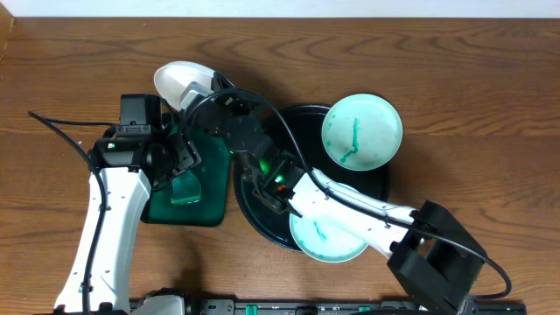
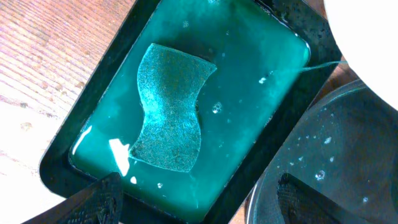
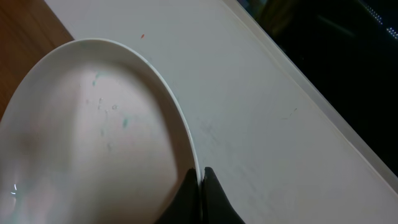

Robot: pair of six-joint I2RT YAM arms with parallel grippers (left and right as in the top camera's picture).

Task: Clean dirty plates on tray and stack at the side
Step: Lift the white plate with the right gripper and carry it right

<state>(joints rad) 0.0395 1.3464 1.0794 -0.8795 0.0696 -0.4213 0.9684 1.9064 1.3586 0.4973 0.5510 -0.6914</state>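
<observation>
The black tray (image 1: 383,182) lies mid-table. One pale-mint plate with a teal smear (image 1: 361,131) rests on its far right rim, and another smeared plate (image 1: 328,238) on its near edge, partly under my right arm. My right gripper (image 1: 203,94) (image 3: 200,175) is shut on the rim of a third, white plate (image 1: 179,80) (image 3: 93,137) with faint teal specks, held tilted beyond the tray's far left. My left gripper (image 1: 182,159) (image 2: 199,190) is open and empty, above a dark green rectangular tray.
The dark green rectangular tray (image 1: 179,210) (image 2: 81,118) left of the black tray holds teal liquid and a sponge (image 2: 169,109). The black tray's wet rim (image 2: 336,155) and the held plate's edge (image 2: 367,25) show in the left wrist view. My right arm crosses the black tray.
</observation>
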